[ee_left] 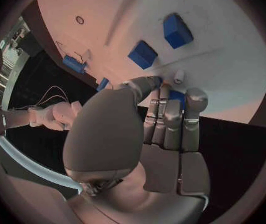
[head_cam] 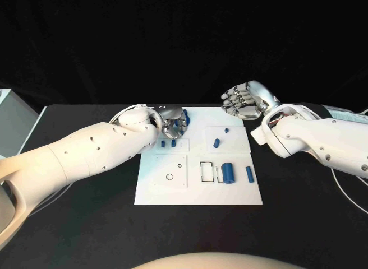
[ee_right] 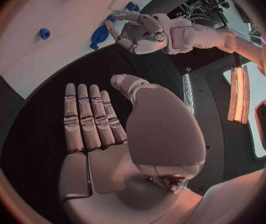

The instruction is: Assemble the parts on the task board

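The black tabletop (head_cam: 87, 224) carries the white board (head_cam: 198, 190) at frame centre. The left hand (head_cam: 169, 120) sits over the board's upper-left corner, fingers (ee_left: 170, 119) bunched around a blue part (ee_left: 176, 96) — whether they clamp it I cannot tell. The right hand (head_cam: 247, 100) hovers off the upper-right edge, fingers straight, holding nothing. Nearest loose blocks (head_cam: 168, 143) lie just below the left hand — the nearer one.

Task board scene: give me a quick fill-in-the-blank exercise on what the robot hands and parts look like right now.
1. The task board lies on a ____ table.
2. The large cylinder lying on the board is coloured ____.
3. The right robot hand, fingers spread, holds ____.

Missing words: black; blue; nothing.
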### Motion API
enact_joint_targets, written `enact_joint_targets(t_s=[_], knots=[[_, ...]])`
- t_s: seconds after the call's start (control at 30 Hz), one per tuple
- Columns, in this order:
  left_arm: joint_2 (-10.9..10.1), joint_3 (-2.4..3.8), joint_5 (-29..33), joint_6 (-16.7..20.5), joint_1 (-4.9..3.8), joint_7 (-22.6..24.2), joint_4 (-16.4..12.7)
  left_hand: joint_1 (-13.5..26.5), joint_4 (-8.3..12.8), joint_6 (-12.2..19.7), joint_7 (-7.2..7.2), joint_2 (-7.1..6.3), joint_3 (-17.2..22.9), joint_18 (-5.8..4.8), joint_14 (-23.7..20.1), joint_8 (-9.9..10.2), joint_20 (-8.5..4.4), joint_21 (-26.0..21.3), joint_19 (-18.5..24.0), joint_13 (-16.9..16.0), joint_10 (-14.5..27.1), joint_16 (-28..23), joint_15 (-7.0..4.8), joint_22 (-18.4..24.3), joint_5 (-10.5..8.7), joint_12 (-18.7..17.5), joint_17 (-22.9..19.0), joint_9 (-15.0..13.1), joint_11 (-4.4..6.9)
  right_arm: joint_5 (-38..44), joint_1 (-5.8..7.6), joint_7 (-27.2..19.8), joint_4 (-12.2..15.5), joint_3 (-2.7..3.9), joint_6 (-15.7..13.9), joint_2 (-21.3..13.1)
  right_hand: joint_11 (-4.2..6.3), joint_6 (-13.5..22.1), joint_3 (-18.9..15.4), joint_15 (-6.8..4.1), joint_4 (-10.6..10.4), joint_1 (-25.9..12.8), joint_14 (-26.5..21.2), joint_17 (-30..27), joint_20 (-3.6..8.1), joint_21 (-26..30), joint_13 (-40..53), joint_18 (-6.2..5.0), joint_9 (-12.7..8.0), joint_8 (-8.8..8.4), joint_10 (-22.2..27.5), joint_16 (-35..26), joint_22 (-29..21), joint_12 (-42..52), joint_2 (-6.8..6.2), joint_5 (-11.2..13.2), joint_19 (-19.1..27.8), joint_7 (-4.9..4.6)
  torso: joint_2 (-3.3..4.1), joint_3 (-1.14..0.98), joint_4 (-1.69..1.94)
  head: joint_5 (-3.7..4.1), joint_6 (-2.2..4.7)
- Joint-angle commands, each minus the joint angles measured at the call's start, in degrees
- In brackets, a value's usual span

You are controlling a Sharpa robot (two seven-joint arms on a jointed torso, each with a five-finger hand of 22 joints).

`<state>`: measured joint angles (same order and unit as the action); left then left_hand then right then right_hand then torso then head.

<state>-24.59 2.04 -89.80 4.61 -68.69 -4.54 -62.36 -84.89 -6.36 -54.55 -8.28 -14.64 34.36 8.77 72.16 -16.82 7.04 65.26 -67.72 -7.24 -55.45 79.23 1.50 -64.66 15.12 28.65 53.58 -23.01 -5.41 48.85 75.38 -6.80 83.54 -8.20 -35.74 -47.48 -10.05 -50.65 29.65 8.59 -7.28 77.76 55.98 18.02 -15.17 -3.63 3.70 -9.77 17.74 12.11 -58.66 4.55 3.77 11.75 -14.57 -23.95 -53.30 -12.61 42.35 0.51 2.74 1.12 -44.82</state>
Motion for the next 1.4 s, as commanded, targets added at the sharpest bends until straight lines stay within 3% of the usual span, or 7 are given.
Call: enact_joint_targets(t_s=[0.03, 0.37, 0.5, 0.8, 1.0, 1.2, 1.4], knots=[[0.1, -0.5, 0.2, -2.2, 0.29, -0.4, 0.3, -0.2, 0.8, -1.3, 0.04, 0.85, 0.1, -1.33, 1.3, -0.4, -0.23, 1.0, -1.1, -0.3, -2.1, 0.8, -0.43, -0.9, -0.3, 0.0, 1.3, -0.4, 0.51, 0.4, 0.0, -0.8, 0.1, 0.03, 0.3, 0.0, -0.1, 0.0, 0.1, 0.04, -0.3, -0.6, 0.3, 0.0, 0.02, -0.1, -0.1, -0.81, -0.1, -0.38, 0.1, 0.1, 0.0, -0.4, -0.06, -0.2, -0.2, -0.67, 0.0, 0.05, 0.02, 0.02, -0.13], [0.1, -1.06, 0.8, 0.5, 0.31, 1.0, 0.4, 0.2, 1.6, -2.8, 0.28, 1.47, 0.7, -1.72, 2.9, -0.3, -0.94, 2.5, -2.5, -0.2, -5.1, 1.6, -0.97, -2.4, -0.18, -2.2, 2.6, -0.9, 1.02, 0.4, 0.0, -0.8, 0.2, 0.03, 0.3, 0.0, -0.09, 0.0, 0.1, 0.04, -0.3, -0.6, 0.3, -0.1, 0.01, -0.1, -0.1, -0.81, -0.1, -0.39, 0.1, 0.1, -0.1, -0.4, -0.06, -0.3, -0.2, -0.68, -0.03, 0.06, 0.01, 0.08, -0.09], [-0.2, -1.09, 1.5, 2.4, 0.34, 1.7, 0.2, 0.8, 2.0, -3.2, 0.28, 1.43, 1.1, -2.0, 4.0, 0.2, -1.11, 3.4, -3.5, 0.1, -6.7, 2.1, -1.07, -3.2, -0.18, -4.7, 3.8, -1.1, 1.05, 0.4, 0.0, -0.8, 0.2, 0.03, 0.3, -0.1, -0.09, 0.0, 0.1, 0.04, -0.3, -0.6, 0.3, -0.1, 0.01, -0.1, -0.1, -0.81, -0.1, -0.39, 0.1, 0.1, -0.1, -0.4, -0.06, -0.3, -0.2, -0.68, -0.02, 0.05, 0.03, 0.12, 0.06], [-2.0, -0.85, 3.2, 4.4, 0.38, 2.1, -1.6, 1.1, 2.1, -3.3, 0.21, 1.36, 1.2, -2.02, 4.4, 0.5, -1.12, 3.5, -3.7, 0.2, -7.3, 2.2, -1.07, -3.2, -0.2, -6.0, 4.1, -1.3, 1.0, 0.4, -0.01, -0.9, 0.2, 0.03, 0.3, -0.1, -0.09, -0.1, 0.1, 0.05, -0.4, -0.6, 0.2, -0.1, 0.01, -0.1, -0.1, -0.81, -0.1, -0.4, 0.1, 0.1, -0.1, -0.4, -0.04, -0.4, -0.1, -0.67, -0.07, 0.06, 0.01, 0.18, 0.32], [-4.2, 0.5, 5.8, 4.5, 0.39, 2.0, -3.8, 1.9, 1.9, -3.4, 0.1, 1.1, 1.1, -2.0, 4.4, 0.9, -1.02, 3.3, -3.6, 0.2, -7.7, 2.1, -0.94, -3.1, -0.15, -7.2, 4.0, -1.3, 0.89, 0.4, -0.01, -0.9, 0.1, 0.03, 0.3, -0.3, -0.09, -0.1, 0.1, 0.05, -0.4, -0.6, 0.2, -0.1, 0.01, -0.1, -0.1, -0.81, -0.1, -0.4, 0.1, 0.1, -0.1, -0.4, -0.04, -0.4, -0.1, -0.67, -0.15, 0.1, 0.19, 0.37, 0.36], [-6.1, 2.45, 7.8, 4.2, 0.4, 1.5, -6.0, 2.1, 1.8, -3.5, 0.1, 1.11, 1.1, -2.04, 4.5, 0.9, -1.0, 3.4, -3.8, 0.2, -7.8, 2.2, -0.93, -3.2, -0.12, -7.5, 4.3, -1.4, 0.87, 0.4, -0.02, -0.9, 0.0, 0.03, 0.4, -0.3, -0.09, -0.1, 0.1, 0.06, -0.4, -0.7, 0.2, -0.2, 0.0, -0.1, -0.1, -0.81, -0.1, -0.41, 0.1, 0.1, -0.1, -0.4, -0.02, -0.5, -0.1, -0.66, -0.23, 0.22, 0.25, 0.29, 0.46], [-8.0, 3.44, 8.3, 2.4, 0.39, 0.6, -7.2, 2.1, 1.8, -3.5, 0.1, 1.11, 1.1, -2.04, 4.5, 0.9, -1.0, 3.4, -3.8, 0.2, -7.8, 2.2, -0.93, -3.2, -0.12, -7.5, 4.3, -1.4, 0.87, 0.4, -0.03, -0.8, -0.2, 0.02, 0.5, -0.4, -0.09, -0.1, 0.1, 0.06, -0.4, -0.7, 0.2, -0.2, 0.0, -0.1, -0.1, -0.81, -0.1, -0.41, 0.1, 0.1, -0.1, -0.4, -0.02, -0.5, -0.1, -0.66, -0.27, 0.13, 0.3, 0.12, 0.44]])
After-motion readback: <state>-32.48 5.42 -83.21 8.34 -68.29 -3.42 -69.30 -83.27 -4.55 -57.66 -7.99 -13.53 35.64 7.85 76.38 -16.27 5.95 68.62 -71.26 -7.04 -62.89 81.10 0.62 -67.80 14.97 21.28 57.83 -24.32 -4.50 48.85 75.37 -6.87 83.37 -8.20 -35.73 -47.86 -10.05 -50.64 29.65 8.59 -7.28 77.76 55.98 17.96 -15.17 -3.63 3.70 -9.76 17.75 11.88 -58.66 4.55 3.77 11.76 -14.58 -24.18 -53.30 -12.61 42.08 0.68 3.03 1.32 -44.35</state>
